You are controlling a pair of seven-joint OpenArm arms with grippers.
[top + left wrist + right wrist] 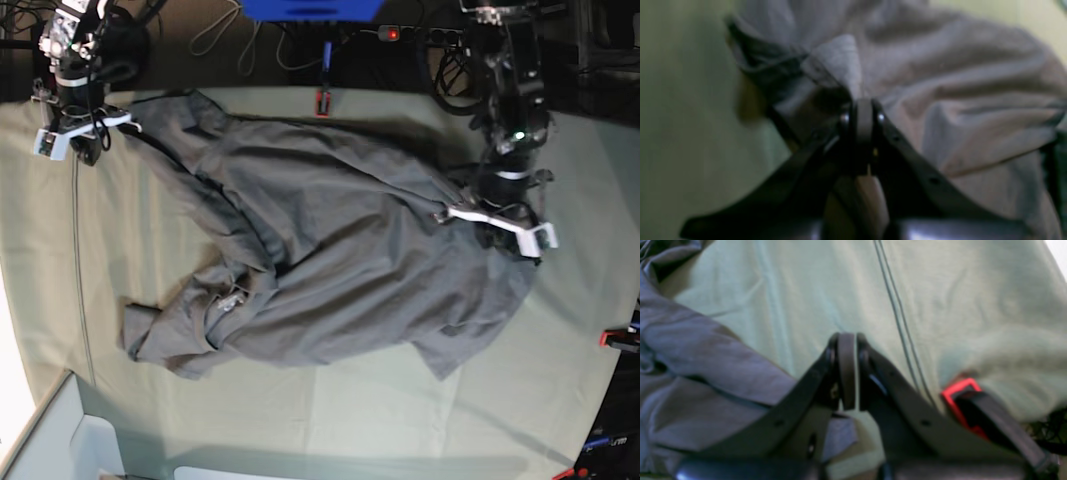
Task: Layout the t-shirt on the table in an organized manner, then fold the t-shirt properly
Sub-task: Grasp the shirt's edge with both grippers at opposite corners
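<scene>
The grey t-shirt (330, 250) lies rumpled and spread over the middle of the table (330, 410), its neck label (230, 300) toward the near left. My left gripper (497, 228) sits at the shirt's right edge. In the left wrist view the left gripper (862, 101) is shut, with a peak of the t-shirt (940, 100) pinched at its tips. At the far left corner, my right gripper (78, 140) rests beside the shirt's edge. The right wrist view shows the right gripper (846, 338) shut over the green cloth (806, 290), nothing visible between its tips, and the t-shirt (706, 356) to its left.
Red-orange clamps hold the cloth at the far edge (322, 102), at the right edge (612, 338) and close to my right gripper (957, 390). A pale bin (60, 440) stands at the near left corner. Cables and a blue box (310, 8) lie beyond the far edge.
</scene>
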